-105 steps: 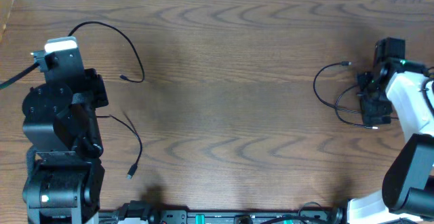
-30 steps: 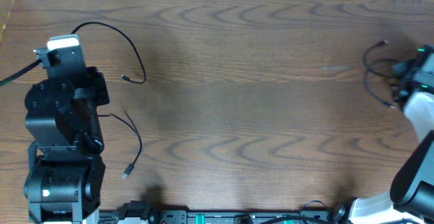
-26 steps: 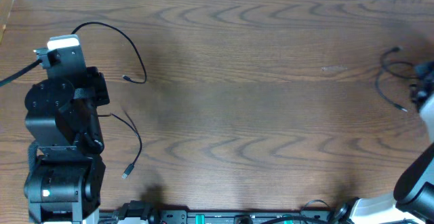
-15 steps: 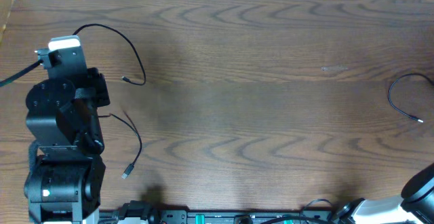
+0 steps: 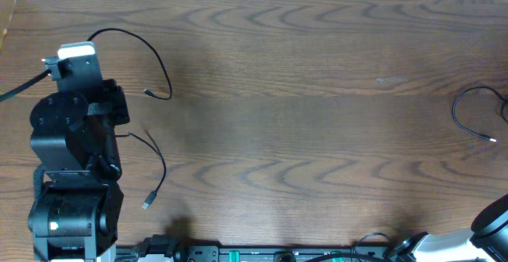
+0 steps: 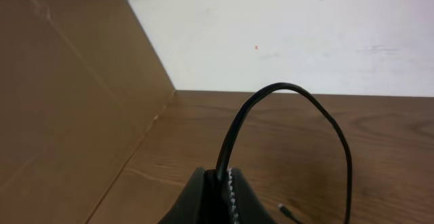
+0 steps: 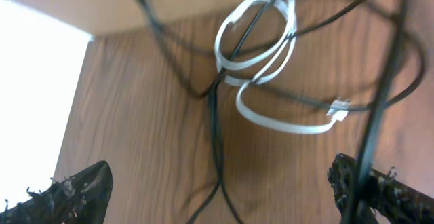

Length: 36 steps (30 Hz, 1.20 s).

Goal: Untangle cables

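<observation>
Left gripper (image 6: 222, 183) is pinched tight on the thin black cable (image 6: 291, 91) arching mid-frame, right gripper (image 7: 220, 176) gapes wide and empty above the looped white cord (image 7: 261, 44) snarled with black cords (image 7: 213, 129) at upper centre, and a careless tug could cinch that knot.

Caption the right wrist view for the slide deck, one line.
Open right gripper above a white cable coiled among crossing black cables on the wooden table.

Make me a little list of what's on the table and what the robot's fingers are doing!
table: brown wood
left fingers: pinched shut on a black cable
right fingers: spread wide apart
white cable: coiled in loops, with black cords running through it
tangle: not undone yet
</observation>
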Motion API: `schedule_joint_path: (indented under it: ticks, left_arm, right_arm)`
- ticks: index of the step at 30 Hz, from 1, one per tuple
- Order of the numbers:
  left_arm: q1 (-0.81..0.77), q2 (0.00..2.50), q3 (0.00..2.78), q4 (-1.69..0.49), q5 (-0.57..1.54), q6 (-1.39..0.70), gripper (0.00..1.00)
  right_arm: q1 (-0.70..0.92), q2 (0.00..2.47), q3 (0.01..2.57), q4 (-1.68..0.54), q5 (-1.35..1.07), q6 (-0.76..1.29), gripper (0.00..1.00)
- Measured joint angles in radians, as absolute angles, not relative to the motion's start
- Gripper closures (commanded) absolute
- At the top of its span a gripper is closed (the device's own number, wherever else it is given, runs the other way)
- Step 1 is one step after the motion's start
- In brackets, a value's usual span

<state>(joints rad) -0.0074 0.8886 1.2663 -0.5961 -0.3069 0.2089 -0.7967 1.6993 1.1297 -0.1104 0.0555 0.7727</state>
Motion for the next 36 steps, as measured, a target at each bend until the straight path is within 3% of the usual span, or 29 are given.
schedule_joint_path:
  ticks: [11, 21, 26, 31, 36]
  left_arm:
    - [-0.007, 0.889, 1.266, -0.596, -0.248, 0.209, 0.93]
    - [-0.007, 0.889, 1.266, -0.596, -0.241, 0.209, 0.92]
    - [-0.007, 0.890, 1.266, -0.596, -0.241, 0.209, 0.93]
    - [-0.007, 0.911, 1.266, -0.596, -0.239, 0.209, 0.92]
    - [-0.007, 0.943, 1.266, -0.596, -0.213, 0.209, 0.93]
  right_arm:
    - [-0.636, 1.690, 1.133, -0.308, 0.029, 0.752, 0.01]
    - [-0.538, 1.631, 1.138, -0.702, 0.076, 0.993, 0.01]
    - [-0.483, 1.631, 1.139, -0.598, -0.051, 0.980, 0.01]
    - [-0.364, 1.631, 1.141, -0.328, -0.337, 0.757, 0.01]
    - [-0.201, 1.631, 1.142, -0.213, -0.564, 0.480, 0.01]
